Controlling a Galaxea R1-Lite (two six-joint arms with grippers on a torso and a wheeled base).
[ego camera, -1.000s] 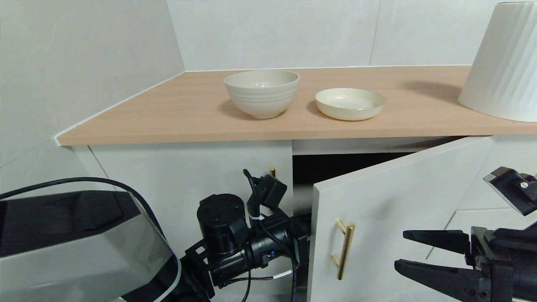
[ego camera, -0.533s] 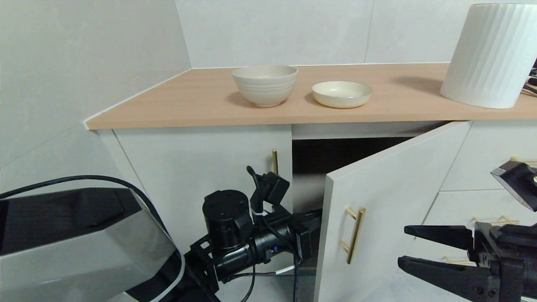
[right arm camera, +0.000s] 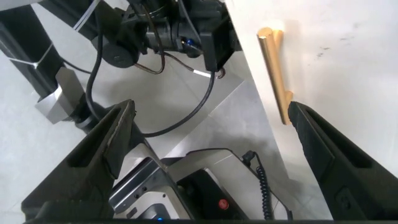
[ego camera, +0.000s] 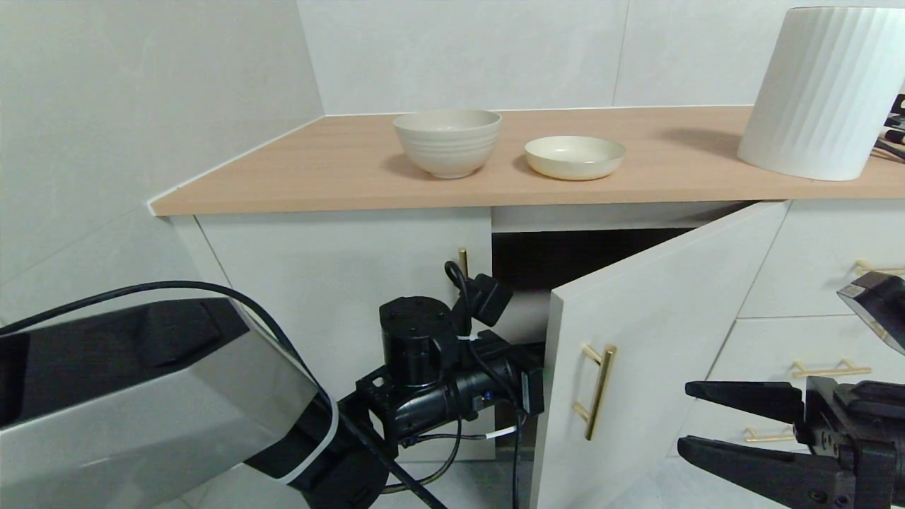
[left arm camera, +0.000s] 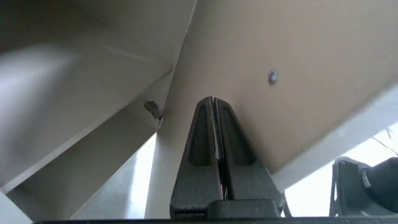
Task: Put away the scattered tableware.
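The step in hand looks like opening the cabinet, not yet picking anything up. The bowl (ego camera: 447,141) and the dish (ego camera: 575,156) sit side by side, apart, on the desk (ego camera: 297,180), directly above the cabinet, and neither hand is near them.

The door (ego camera: 657,311) stands part-way open on a dark gap. The left hand (left arm camera: 213,109), fingers pressed together and holding nothing, lies just inside that gap against the door's inner face. The right hand (ego camera: 686,417) hangs low in front of the door with its fingers spread and empty, near the handle (ego camera: 598,391) but apart from it.

The next move probably calls for swinging the door fully clear. An arm then has to rise to the desk for the bowl or dish without clipping the door's edge.
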